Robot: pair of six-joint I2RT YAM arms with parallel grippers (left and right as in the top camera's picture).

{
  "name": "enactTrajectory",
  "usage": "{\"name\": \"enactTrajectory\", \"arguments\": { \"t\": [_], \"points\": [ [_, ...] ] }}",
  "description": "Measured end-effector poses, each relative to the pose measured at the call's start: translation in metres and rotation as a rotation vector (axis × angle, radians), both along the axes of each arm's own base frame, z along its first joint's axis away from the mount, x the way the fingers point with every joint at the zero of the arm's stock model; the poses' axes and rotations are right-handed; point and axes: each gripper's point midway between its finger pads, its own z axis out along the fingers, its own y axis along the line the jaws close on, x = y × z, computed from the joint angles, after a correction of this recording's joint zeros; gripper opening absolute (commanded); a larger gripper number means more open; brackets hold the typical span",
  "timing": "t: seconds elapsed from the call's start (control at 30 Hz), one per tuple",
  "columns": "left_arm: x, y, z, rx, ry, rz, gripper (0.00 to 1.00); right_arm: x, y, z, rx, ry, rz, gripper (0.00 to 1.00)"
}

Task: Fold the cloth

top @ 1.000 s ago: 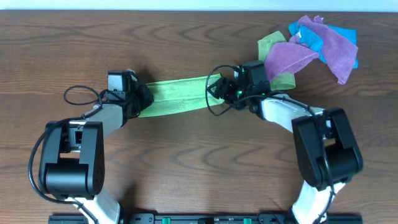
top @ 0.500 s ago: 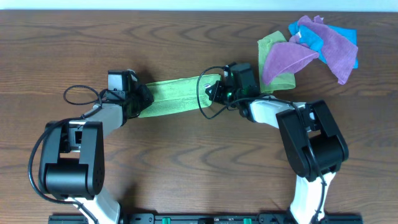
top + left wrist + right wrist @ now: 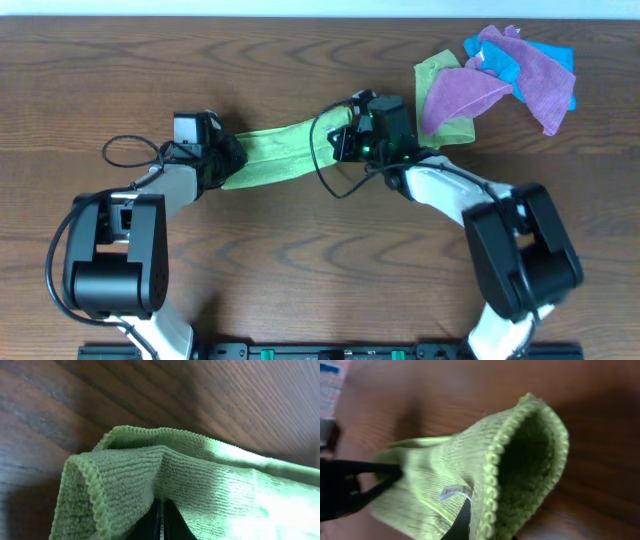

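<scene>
Two ends of the cloth (image 3: pixel 285 155) are pinched: my left gripper (image 3: pixel 228 160) is closed tight on its left end, my right gripper (image 3: pixel 344 140) on the right end by the white tag (image 3: pixel 454 492). Its long axis runs left-right across mid-frame, between them.

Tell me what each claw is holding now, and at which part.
The left claw grips the left end of the lime-green cloth; the right claw grips its right end, by the white tag.
</scene>
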Motion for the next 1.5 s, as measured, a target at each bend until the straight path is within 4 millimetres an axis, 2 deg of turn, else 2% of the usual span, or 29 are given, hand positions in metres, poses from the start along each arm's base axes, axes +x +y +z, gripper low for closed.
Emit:
{"name": "enactTrajectory", "arguments": {
  "t": [0.07, 0.13, 0.33, 0.43, 0.63, 0.77, 0.93, 1.1, 1.27, 1.5],
  "points": [
    [0.003, 0.0, 0.001, -0.001, -0.001, 0.0, 0.06, -0.003, 0.006, 0.013, -0.001, -0.039, 0.024, 0.01],
    [0.004, -0.001, 0.003, -0.002, 0.001, -0.001, 0.06, -0.005, 0.011, 0.018, -0.006, -0.057, 0.041, 0.02],
    [0.011, -0.002, 0.01, -0.008, -0.015, -0.005, 0.06, -0.018, 0.031, 0.017, -0.033, -0.079, 0.097, 0.01],
    [0.01, -0.004, 0.01, -0.017, -0.012, -0.012, 0.06, -0.027, 0.049, 0.02, -0.078, -0.103, 0.14, 0.02],
    [0.009, -0.007, 0.011, -0.033, -0.012, -0.023, 0.06, -0.029, 0.075, 0.042, -0.136, -0.173, 0.2, 0.02],
    [0.009, -0.009, 0.013, -0.047, -0.013, -0.032, 0.06, -0.03, 0.081, 0.048, -0.157, -0.199, 0.219, 0.02],
    [0.014, -0.013, 0.02, -0.063, -0.029, -0.05, 0.06, -0.022, 0.09, 0.046, -0.173, -0.202, 0.226, 0.02],
    [0.012, -0.013, 0.023, -0.051, -0.013, -0.076, 0.06, -0.02, 0.104, 0.025, -0.216, -0.162, 0.261, 0.02],
    [0.011, -0.002, 0.036, -0.026, -0.012, -0.087, 0.06, -0.022, 0.114, 0.024, -0.232, -0.171, 0.291, 0.01],
    [0.021, 0.035, 0.077, 0.002, -0.113, -0.03, 0.06, -0.025, 0.121, 0.027, -0.231, -0.186, 0.306, 0.02]
  ]
}}
